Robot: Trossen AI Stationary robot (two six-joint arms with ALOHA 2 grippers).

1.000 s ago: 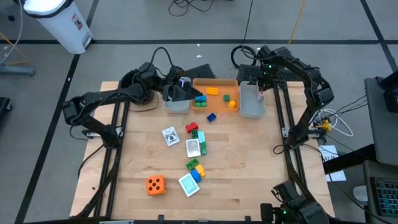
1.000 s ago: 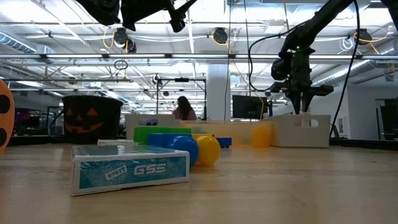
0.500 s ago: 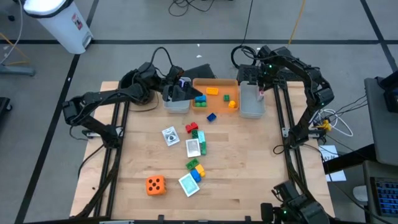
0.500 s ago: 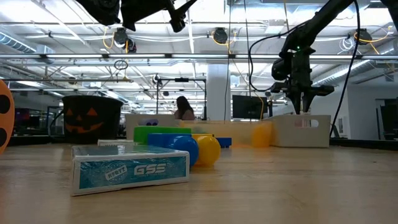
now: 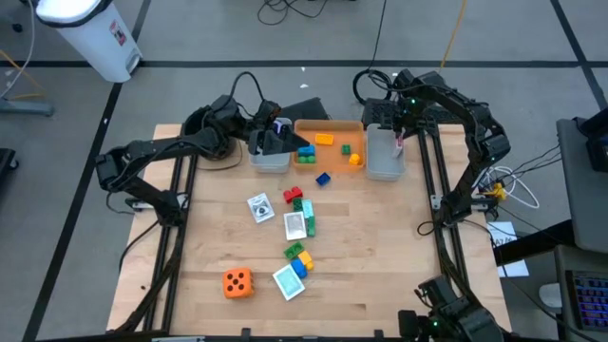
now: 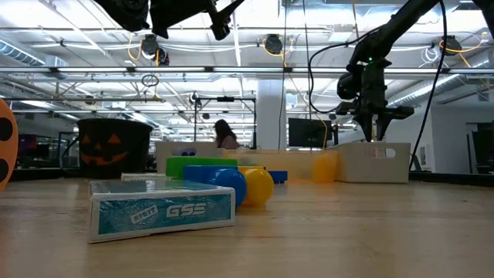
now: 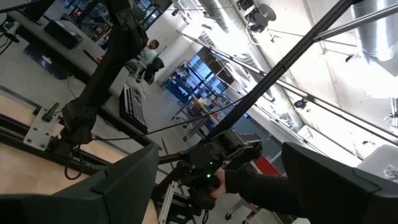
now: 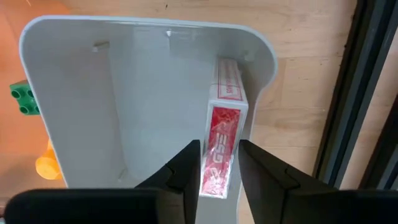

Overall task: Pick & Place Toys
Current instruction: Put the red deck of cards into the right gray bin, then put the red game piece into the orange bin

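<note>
A pale wooden counter [image 5: 380,256] sits on a grey floor, with a bright hall of ceiling pipes and monitors behind it, where a person [image 6: 225,134] sits far off. Along the far edge stand a grey bin [image 5: 269,158], an orange bin [image 5: 330,128] and a second grey bin [image 5: 385,161].

The right end effector [image 8: 219,167] hangs over the second grey bin with its fingers a narrow way apart. Between them, lower down, a red-and-white card pack [image 8: 222,142] stands on edge against the bin's inner wall.

The left end effector [image 5: 275,141] hovers above the first grey bin, tilted upward toward the room, its fingers spread wide and holding nothing.

Inside the orange bin lie yellow, green and blue bricks [image 5: 334,147]. A blue brick [image 5: 323,178] rests on the counter just in front of it. Mid-counter there is a white card [image 5: 259,207], red and green bricks [image 5: 295,198] and a teal card pack [image 5: 297,226]. Nearer the front lie more mixed bricks [image 5: 299,258], another card [image 5: 287,281] and an orange die with black dots [image 5: 237,282].
</note>
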